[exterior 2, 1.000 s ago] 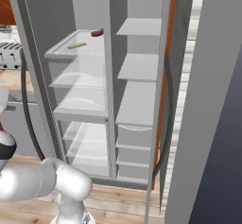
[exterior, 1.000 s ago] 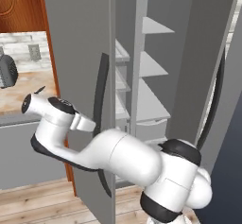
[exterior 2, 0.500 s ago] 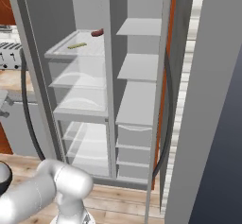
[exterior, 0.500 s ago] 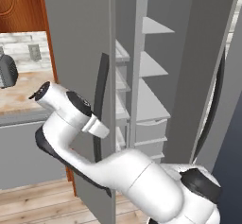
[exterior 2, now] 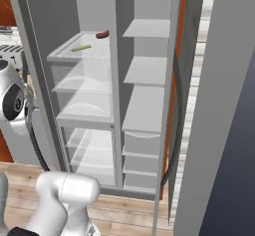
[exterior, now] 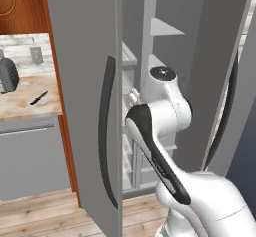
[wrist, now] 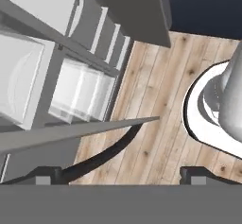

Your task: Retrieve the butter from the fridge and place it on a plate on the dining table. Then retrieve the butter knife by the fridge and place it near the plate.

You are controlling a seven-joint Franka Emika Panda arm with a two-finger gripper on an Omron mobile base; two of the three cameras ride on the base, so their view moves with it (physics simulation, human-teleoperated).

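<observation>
The fridge (exterior 2: 149, 105) stands with both doors open. The butter (exterior 2: 80, 48), a thin pale-yellow stick, lies on its top left shelf. On the counter left of the fridge (exterior: 82, 56) lies the butter knife (exterior: 39, 98), black-handled, next to a dark appliance. My arm (exterior: 165, 106) rises in front of the opening, just right of the left door's edge. In the hand view my gripper (wrist: 120, 176) is open with nothing between its fingertips (wrist: 45, 176), pointing down at the wooden floor by the lower fridge drawers (wrist: 80, 90). The plate and the dining table are out of view.
A dark red item (exterior 2: 101, 34) sits behind the butter on the same shelf. The left door's long dark handle (exterior: 105, 141) is close to my arm's left side. The right door (exterior: 220, 56) with its handle (exterior: 227, 111) stands to the right. A toaster (exterior 2: 10, 53) stands on the counter.
My arm has swung from the left of the left door around to the right, in front of the fridge opening. The gripper stayed open.
</observation>
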